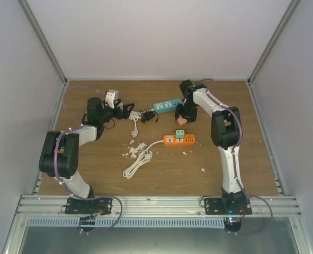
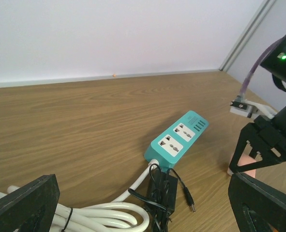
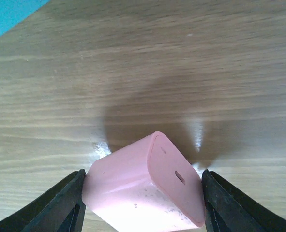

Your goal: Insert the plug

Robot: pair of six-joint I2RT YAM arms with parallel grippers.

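Observation:
The pink plug point(image 3: 143, 193) is held tilted just over the wooden table between the fingers of my right gripper point(image 3: 143, 205). Both fingers press its sides, so the gripper is shut on it. From above, the plug point(image 1: 181, 121) sits under the right gripper point(image 1: 184, 116), just in front of the teal power strip point(image 1: 167, 106). In the left wrist view the teal strip point(image 2: 177, 140) shows two free sockets, with the pink plug point(image 2: 244, 163) to its right. My left gripper point(image 1: 125, 111) is open, with a black adapter point(image 2: 163, 193) and a white cable point(image 2: 104, 212) on the table beyond its fingers.
An orange power strip point(image 1: 179, 139) with a green plug point(image 1: 180, 133) in it lies nearer the front. Its coiled white cable point(image 1: 137, 164) and white scraps point(image 1: 134, 148) lie mid-table. White walls enclose the table on three sides.

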